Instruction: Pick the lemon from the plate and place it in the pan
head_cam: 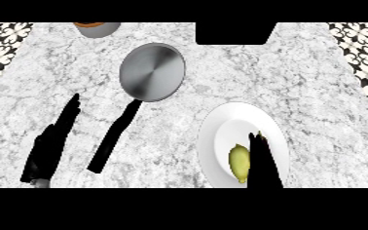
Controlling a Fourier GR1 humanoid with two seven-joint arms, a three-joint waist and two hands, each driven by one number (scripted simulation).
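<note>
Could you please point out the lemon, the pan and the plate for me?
lemon [239,162], head view, middle of its skin.
pan [152,71], head view, centre of its base.
plate [230,122], head view, bare upper surface.

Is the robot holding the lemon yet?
Not yet, as far as shows. The right hand is beside the lemon on the plate, fingers straight. The left hand holds nothing.

Up at the top left edge of the frame sits a grey cup [97,29], cut off by the border, something orange-brown showing inside. Marble counter [302,87] spreads across the frame. Patterned black-and-white tile [13,39] fills both upper corners. A black block [236,33] sits top centre-right.
</note>
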